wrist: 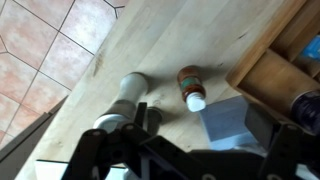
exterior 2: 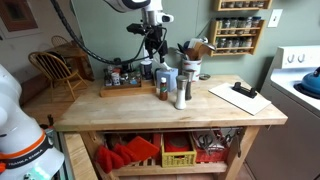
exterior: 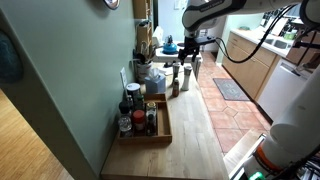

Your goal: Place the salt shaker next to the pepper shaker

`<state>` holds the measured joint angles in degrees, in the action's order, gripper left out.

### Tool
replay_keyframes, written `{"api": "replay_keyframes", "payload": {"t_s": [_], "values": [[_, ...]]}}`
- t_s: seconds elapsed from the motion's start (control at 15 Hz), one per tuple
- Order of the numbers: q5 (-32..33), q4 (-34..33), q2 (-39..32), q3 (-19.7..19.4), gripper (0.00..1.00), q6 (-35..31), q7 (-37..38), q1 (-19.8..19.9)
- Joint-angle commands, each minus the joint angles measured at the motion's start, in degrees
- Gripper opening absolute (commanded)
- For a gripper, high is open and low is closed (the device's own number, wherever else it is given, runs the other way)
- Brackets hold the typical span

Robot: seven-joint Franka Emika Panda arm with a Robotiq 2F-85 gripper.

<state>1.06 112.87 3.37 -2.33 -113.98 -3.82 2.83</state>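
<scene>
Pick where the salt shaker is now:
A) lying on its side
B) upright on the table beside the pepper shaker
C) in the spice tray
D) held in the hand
B: in an exterior view the salt shaker stands upright on the table, right beside the pepper shaker.

So the salt shaker (exterior 2: 181, 90) is a slim pale grey cylinder, standing upright on the wooden surface (exterior 2: 225, 112). The pepper shaker (exterior 2: 163, 88) is the glass one with dark contents and a steel top. It's upright too, roughly the same height, and sits just beside it. The wrist view shows a small gap between them.
</scene>
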Motion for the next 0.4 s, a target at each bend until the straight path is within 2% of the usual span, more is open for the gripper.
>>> {"api": "replay_keyframes", "payload": {"t_s": [0.0, 0.07, 0.13, 0.33], "values": [[-1.3, 6.37, 5.32, 3.04, 1.0, -1.34, -5.34, -3.59], [-2.64, 7.93, 6.71, 3.86, 1.0, -1.52, -7.0, -4.72], [-0.52, 3.15, 3.06, 3.17, 1.0, 0.12, -3.12, -3.59], [-1.04, 5.32, 4.93, 4.4, 1.0, 0.04, -4.33, -5.24]]}}
